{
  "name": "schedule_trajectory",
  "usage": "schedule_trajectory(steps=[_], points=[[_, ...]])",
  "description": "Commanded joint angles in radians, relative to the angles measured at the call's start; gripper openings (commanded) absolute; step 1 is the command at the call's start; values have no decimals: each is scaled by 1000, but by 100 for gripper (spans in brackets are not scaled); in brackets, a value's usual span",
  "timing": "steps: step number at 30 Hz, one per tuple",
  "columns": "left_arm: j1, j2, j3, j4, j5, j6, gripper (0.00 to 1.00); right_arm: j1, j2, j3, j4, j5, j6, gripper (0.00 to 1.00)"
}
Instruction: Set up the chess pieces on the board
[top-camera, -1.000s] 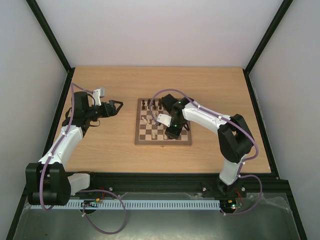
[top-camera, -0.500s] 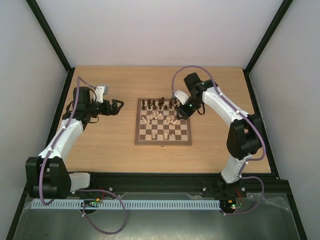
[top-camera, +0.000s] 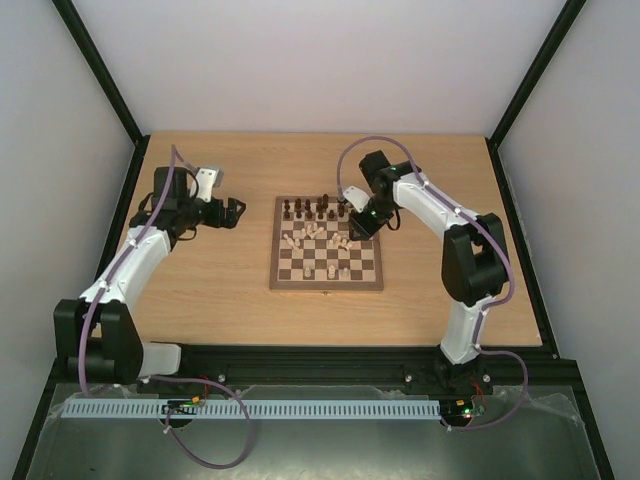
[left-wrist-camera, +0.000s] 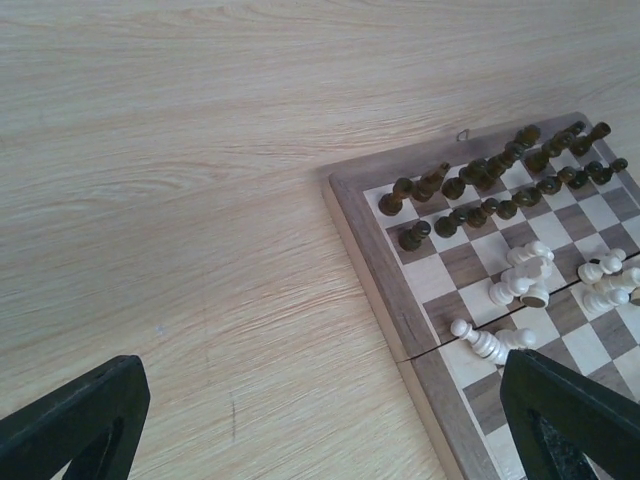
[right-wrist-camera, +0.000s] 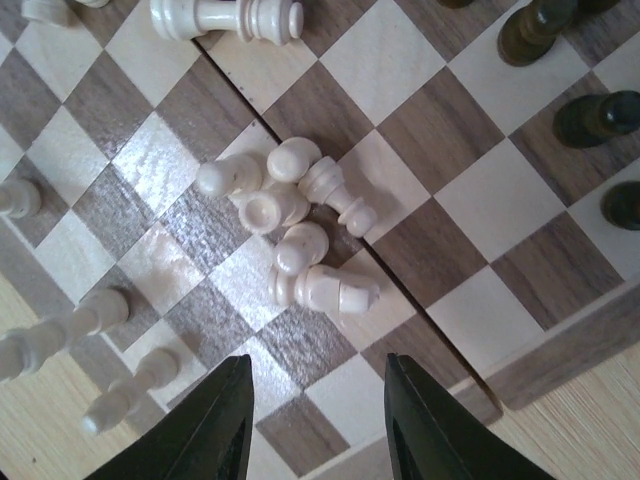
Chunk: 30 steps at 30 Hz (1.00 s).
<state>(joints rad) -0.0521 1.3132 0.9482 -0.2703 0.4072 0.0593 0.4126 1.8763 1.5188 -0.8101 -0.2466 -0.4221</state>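
Several cream pieces (right-wrist-camera: 330, 190) lie toppled on the board (right-wrist-camera: 480, 200); the right pincer (right-wrist-camera: 318, 400), released, hovers above, so gripping one probably comes next.

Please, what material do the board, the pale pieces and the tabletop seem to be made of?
The board looks like wood with a semi-gloss varnish: grain streaks and glare on the squares. The pale pieces look like turned light wood, smooth; plastic cannot be excluded. The tabletop shows wood grain, matte, maybe laminate.
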Motion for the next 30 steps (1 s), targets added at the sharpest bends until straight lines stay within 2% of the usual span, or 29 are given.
schedule_trajectory(steps=[1,3,5,8,17,21,30], points=[[25,34,38,13,92,-72,99,23,52,56,-13,1,-19,35],[29,44,33,13,182,-85,99,37,71,60,-7,16,-24,34],[25,40,13,12,214,-80,98,53,93,79,-2,31,-26,33],[23,39,-6,-27,207,-13,87,80,118,96,5,39,-21,32],[-1,23,34,-162,-95,102,71,122,160,118,19,65,0,32],[-2,87,124,-273,-105,125,63,124,169,124,14,71,2,31],[-3,59,63,-201,-18,41,65,127,172,117,12,71,14,23]])
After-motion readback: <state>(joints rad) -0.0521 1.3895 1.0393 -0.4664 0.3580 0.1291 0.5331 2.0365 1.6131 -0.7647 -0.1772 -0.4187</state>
